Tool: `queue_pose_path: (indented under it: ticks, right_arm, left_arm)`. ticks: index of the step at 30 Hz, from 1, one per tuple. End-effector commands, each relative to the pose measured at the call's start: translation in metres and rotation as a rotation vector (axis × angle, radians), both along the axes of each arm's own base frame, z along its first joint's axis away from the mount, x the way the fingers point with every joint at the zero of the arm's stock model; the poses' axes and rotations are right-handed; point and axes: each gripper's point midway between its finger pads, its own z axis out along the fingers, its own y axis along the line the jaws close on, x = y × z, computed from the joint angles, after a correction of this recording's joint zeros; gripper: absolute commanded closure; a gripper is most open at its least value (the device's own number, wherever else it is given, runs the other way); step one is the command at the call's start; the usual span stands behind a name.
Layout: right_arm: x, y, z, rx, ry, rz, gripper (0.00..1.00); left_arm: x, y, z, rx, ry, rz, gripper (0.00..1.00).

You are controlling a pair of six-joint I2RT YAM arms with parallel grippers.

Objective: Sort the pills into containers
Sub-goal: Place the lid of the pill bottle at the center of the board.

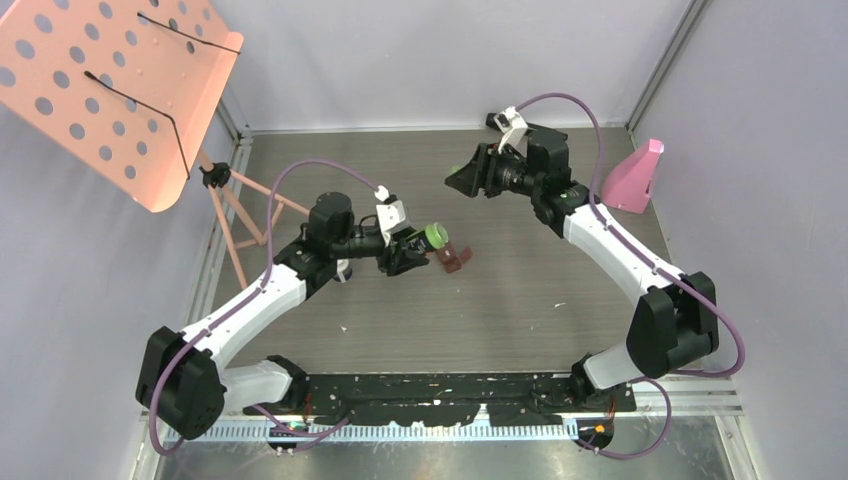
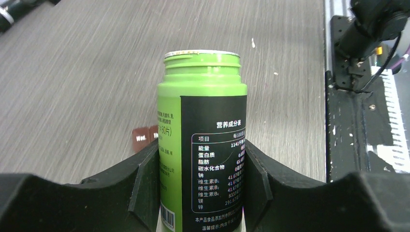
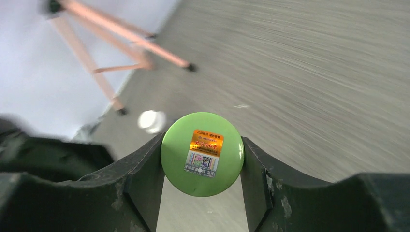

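Left fingers (image 2: 143,189) clasp bottle (image 2: 203,135); right fingers (image 3: 141,180) clasp lid (image 3: 202,153).

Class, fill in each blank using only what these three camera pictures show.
The left claw grips a bottle coloured ___.
The right claw holds the cap, whose sticker is part white, part ___.
The brown case on the table shows letters coloured ___.
Missing words: green; orange; white.
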Motion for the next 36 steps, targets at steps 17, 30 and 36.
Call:
queue_pose_path:
  ticks: [17, 30, 36]
  right_arm:
    - [0.017, -0.186, -0.188, -0.624, 0.247, -0.864, 0.35]
    - [0.019, -0.168, -0.215, -0.597, 0.344, -0.799, 0.2]
    - [0.016, -0.167, -0.209, -0.622, 0.38, -0.778, 0.22]
  left_arm:
    - [-0.003, -0.012, -0.089, 0.189, 0.051, 0.031, 1.0]
    - [0.007, -0.015, -0.115, 0.244, 0.061, 0.106, 1.0]
    - [0.012, -0.015, -0.121, 0.245, 0.081, 0.135, 1.0]
